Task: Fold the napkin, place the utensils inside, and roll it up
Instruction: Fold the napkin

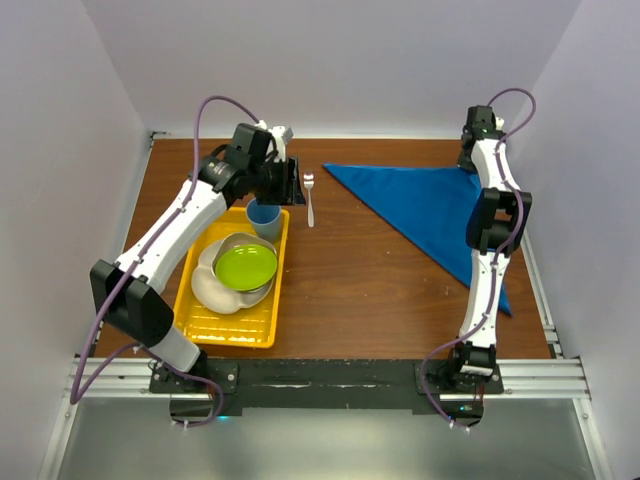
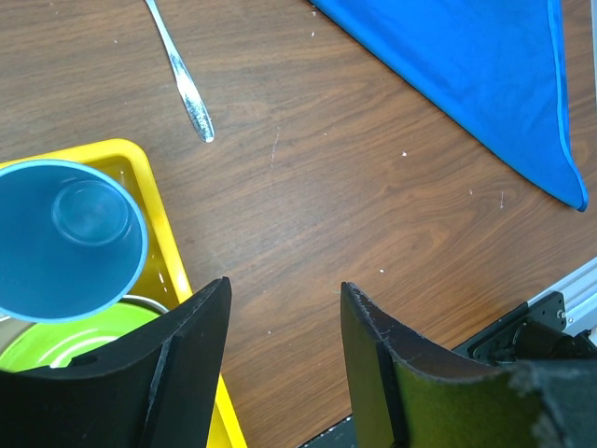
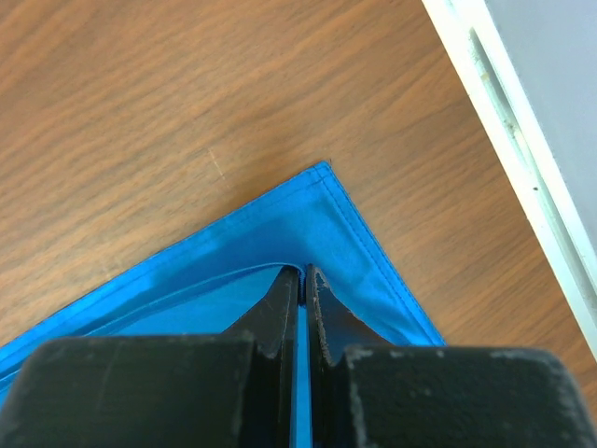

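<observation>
The blue napkin (image 1: 420, 205) lies folded into a triangle on the right half of the table, its long point toward the front right. My right gripper (image 1: 468, 160) is at the napkin's back right corner, shut on the upper layer (image 3: 317, 215) there, with cloth between the jaws (image 3: 303, 271). The silver fork (image 1: 309, 198) lies on bare wood left of the napkin, just right of the tray; the left wrist view shows its handle (image 2: 182, 79). My left gripper (image 1: 292, 182) hovers beside the fork, open and holding nothing (image 2: 284, 289). The napkin's near edge (image 2: 466, 65) also shows in that view.
A yellow tray (image 1: 200, 325) at the front left holds a blue cup (image 1: 264, 218), a green bowl (image 1: 245, 265) and a white dish (image 1: 205, 285). The cup (image 2: 65, 238) sits just left of my left fingers. White walls close in the table on three sides.
</observation>
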{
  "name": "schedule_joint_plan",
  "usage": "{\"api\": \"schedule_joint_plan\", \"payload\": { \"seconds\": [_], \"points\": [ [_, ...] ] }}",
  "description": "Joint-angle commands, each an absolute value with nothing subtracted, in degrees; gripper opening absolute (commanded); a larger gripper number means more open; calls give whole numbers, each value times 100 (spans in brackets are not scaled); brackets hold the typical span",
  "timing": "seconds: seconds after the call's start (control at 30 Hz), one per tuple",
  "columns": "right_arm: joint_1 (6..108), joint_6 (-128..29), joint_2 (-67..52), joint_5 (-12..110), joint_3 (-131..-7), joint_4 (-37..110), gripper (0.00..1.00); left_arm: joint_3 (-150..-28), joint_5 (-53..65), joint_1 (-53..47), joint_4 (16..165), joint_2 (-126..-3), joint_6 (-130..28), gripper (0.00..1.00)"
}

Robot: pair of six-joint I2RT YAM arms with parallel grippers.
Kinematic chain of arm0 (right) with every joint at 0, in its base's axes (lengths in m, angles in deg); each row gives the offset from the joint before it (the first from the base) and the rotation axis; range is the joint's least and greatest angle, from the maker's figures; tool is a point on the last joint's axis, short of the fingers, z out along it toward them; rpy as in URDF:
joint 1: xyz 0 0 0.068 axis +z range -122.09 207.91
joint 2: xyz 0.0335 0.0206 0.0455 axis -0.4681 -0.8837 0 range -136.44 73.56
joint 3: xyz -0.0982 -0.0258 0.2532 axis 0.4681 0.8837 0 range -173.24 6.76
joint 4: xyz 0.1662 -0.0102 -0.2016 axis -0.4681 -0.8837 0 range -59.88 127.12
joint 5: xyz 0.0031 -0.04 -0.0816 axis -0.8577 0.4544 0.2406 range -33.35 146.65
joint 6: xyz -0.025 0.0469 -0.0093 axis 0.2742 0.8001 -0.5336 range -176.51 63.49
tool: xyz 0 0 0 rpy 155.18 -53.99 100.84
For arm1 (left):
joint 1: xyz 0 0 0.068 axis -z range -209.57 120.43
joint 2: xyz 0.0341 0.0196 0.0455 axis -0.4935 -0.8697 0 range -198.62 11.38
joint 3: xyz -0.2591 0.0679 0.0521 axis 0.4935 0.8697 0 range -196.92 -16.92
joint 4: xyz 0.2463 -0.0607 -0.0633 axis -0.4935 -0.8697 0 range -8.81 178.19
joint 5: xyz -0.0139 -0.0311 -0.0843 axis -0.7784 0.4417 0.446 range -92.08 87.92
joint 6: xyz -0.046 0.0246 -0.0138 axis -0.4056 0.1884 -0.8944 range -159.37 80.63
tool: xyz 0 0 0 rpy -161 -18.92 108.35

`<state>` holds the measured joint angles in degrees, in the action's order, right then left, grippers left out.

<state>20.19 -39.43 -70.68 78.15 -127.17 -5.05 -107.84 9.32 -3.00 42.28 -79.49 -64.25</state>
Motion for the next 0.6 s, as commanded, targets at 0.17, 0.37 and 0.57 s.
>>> {"api": "schedule_joint_plan", "payload": {
  "seconds": [0.17,0.37,0.57],
  "points": [
    [1913,-3823,-7102,7985,-13026,-357,0,-11123,1049,-399,4293,-8003,-6442,55],
    [1904,-3858,-7120,8029,-13053,-322,0,-11158,1075,-408,4293,-8047,-6451,55],
    [1877,-3893,-7190,8012,-13123,-287,0,-11175,1084,-417,4293,-8064,-6451,55]
  ]
}}
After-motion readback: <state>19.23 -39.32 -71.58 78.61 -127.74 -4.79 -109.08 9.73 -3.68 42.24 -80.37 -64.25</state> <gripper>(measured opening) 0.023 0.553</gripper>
